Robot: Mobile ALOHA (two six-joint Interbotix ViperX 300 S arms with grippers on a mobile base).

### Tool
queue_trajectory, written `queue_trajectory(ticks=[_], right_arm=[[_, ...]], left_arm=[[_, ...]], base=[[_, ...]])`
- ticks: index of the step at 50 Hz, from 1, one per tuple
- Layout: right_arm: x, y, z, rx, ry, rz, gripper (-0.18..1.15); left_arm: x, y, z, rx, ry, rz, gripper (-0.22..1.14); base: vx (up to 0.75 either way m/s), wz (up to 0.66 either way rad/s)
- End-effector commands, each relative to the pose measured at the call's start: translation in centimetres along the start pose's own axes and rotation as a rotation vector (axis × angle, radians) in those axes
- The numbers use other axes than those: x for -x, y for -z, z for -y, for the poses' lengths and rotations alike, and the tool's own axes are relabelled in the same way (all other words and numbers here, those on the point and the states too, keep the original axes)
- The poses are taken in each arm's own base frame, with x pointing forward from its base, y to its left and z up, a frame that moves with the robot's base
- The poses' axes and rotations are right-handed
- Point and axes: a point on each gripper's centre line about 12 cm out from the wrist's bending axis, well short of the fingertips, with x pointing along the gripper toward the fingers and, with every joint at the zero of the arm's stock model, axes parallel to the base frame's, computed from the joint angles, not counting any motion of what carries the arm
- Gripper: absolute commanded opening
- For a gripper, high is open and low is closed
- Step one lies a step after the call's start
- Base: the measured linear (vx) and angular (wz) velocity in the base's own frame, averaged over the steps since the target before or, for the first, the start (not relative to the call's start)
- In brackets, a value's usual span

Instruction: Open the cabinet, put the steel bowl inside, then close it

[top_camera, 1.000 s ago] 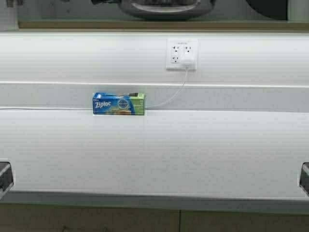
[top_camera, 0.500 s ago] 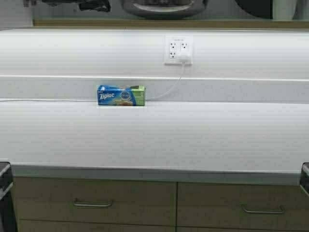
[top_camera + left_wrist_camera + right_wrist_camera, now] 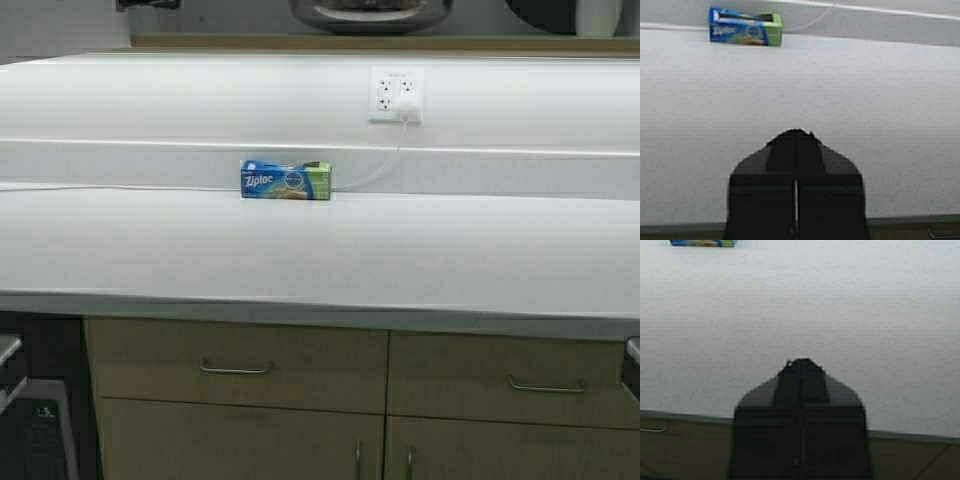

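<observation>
The steel bowl point(image 3: 371, 14) sits up at the very top of the high view, on the cabinet point(image 3: 380, 43) ledge, above the white wall; only its lower curve shows. Below it, the wall outlet point(image 3: 396, 95) has a white plug in it, and a white cable point(image 3: 372, 177) drops toward the surface point(image 3: 320, 250). At the back of the surface, against the wall, lies the blue Ziploc box point(image 3: 286, 180), on its long side, well apart from both arms. Under the front edge of the surface run the tan drawers point(image 3: 236, 366) with horizontal bar handles, and a dark appliance point(image 3: 35, 430) fills the lower left corner.

The left pincer point(image 3: 796, 145) hangs over the front edge of the surface, fingers pressed together with nothing between them; in its wrist view the Ziploc box lies far ahead by the wall. The right pincer point(image 3: 801, 371) hangs likewise above the front edge, fingers together and holding nothing. In the high view only the left pincer's tip, at the top edge left of centre, and slivers of the two arms show, at the lower left and lower right edges, both low and back from the surface
</observation>
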Motion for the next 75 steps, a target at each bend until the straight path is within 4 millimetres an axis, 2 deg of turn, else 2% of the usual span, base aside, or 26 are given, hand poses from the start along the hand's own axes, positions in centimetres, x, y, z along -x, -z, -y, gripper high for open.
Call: queue_trajectory(ticks=[1, 7, 15, 18, 22, 26, 31, 37, 44, 50, 60, 66, 75], right_arm=[[2.1, -1.1, 2.6, 0.027, 0.11, 0.074, 0.07], [3.5, -2.4, 5.4, 0.047, 0.243, 0.133, 0.07], [5.0, -4.4, 10.8, 0.002, 0.474, 0.188, 0.06], [5.1, -5.3, 12.7, -0.008, 0.529, 0.216, 0.06], [3.9, -6.4, 14.3, -0.022, 0.549, 0.225, 0.06], [2.5, -7.8, 16.1, -0.041, 0.563, 0.236, 0.06], [1.1, -9.7, 18.5, -0.092, 0.584, 0.255, 0.06], [0.5, -12.5, 21.8, -0.119, 0.639, 0.298, 0.06], [0.0, -15.5, 24.1, -0.108, 0.664, 0.351, 0.06], [-2.7, -16.5, 25.8, -0.109, 0.654, 0.348, 0.06], [-7.7, -16.3, 27.2, -0.113, 0.615, 0.304, 0.06], [-9.0, -16.2, 25.1, -0.103, 0.564, 0.291, 0.06], [-9.6, -17.5, 19.5, -0.043, 0.452, 0.31, 0.06]], left_arm=[[2.7, -2.5, -3.4, 0.027, -0.086, 0.076, 0.05], [5.9, -4.5, -7.8, 0.043, -0.224, 0.117, 0.05], [10.3, -7.2, -12.8, 0.077, -0.423, 0.146, 0.05], [11.6, -8.1, -14.5, 0.1, -0.495, 0.157, 0.05], [12.8, -9.5, -16.0, 0.108, -0.565, 0.183, 0.05], [12.6, -11.2, -16.5, 0.092, -0.575, 0.209, 0.05], [11.1, -13.3, -17.9, 0.095, -0.581, 0.219, 0.05], [8.8, -15.6, -19.8, 0.116, -0.578, 0.221, 0.05], [6.6, -17.9, -21.5, 0.123, -0.572, 0.228, 0.05], [4.0, -19.0, -20.7, 0.107, -0.51, 0.221, 0.05], [0.5, -18.7, -18.6, 0.098, -0.42, 0.179, 0.05], [-0.6, -17.9, -16.7, 0.087, -0.367, 0.153, 0.05], [-2.6, -17.4, -12.4, 0.055, -0.25, 0.126, 0.05]], base=[[-0.18, 0.0], [-0.17, -0.04], [-0.16, -0.07], [-0.14, -0.09], [-0.13, -0.08], [-0.13, -0.06], [-0.12, -0.05], [-0.09, -0.04], [-0.07, -0.01], [-0.04, -0.01], [-0.01, 0.0], [0.0, 0.0], [0.01, 0.01]])
